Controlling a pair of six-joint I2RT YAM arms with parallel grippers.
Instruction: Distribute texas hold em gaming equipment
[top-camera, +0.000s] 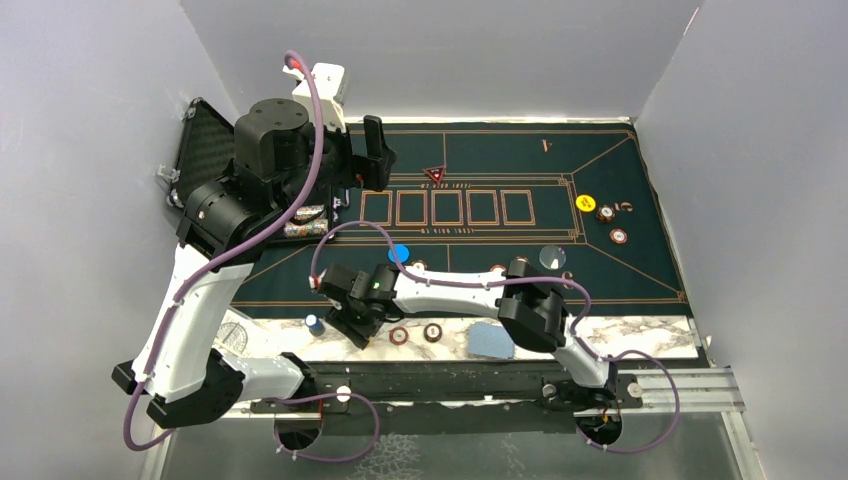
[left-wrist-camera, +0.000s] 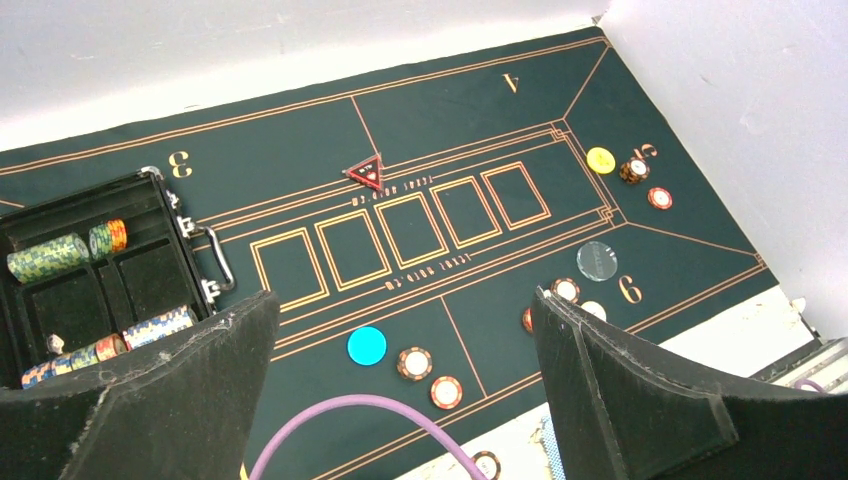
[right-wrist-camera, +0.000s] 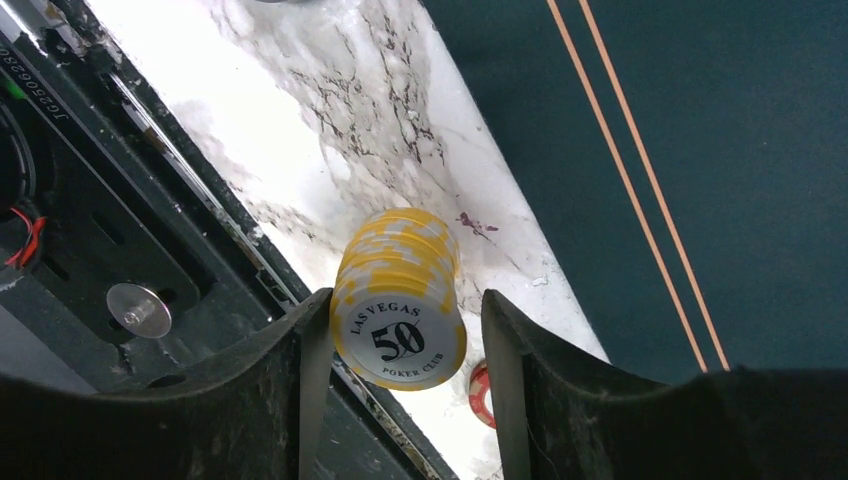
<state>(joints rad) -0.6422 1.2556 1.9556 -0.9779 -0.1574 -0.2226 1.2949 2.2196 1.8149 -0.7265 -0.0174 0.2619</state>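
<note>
Yellow chip stack (right-wrist-camera: 398, 262) stands on the marble tabletop (right-wrist-camera: 330, 120) beside the mat (right-wrist-camera: 700, 150), long axis upright, "50" face up, between the right claw's (right-wrist-camera: 405, 298) part-spread fingers. Left claw (left-wrist-camera: 402, 294) gapes above the mat.

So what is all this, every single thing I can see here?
Mat: one, dark green with orange lines, middle of the table.
Case: one, black, open, far left.
Chip rolls: several, mixed colours, in the case.
Marker: one, red triangle, beyond the row of boxes.
Discs: three; yellow far right, clear near right, blue centre.
Loose chips: about seven on the mat, two on the marble strip; red-brown and white.
Chip stacks: two, one yellow and one blue, on the marble strip.
Blue patch: one, on the strip; perhaps cards.
Arms: two, white and black.
Left pincer: open, above the mat.
Right pincer: open, fingers either side of the yellow stack.
</note>
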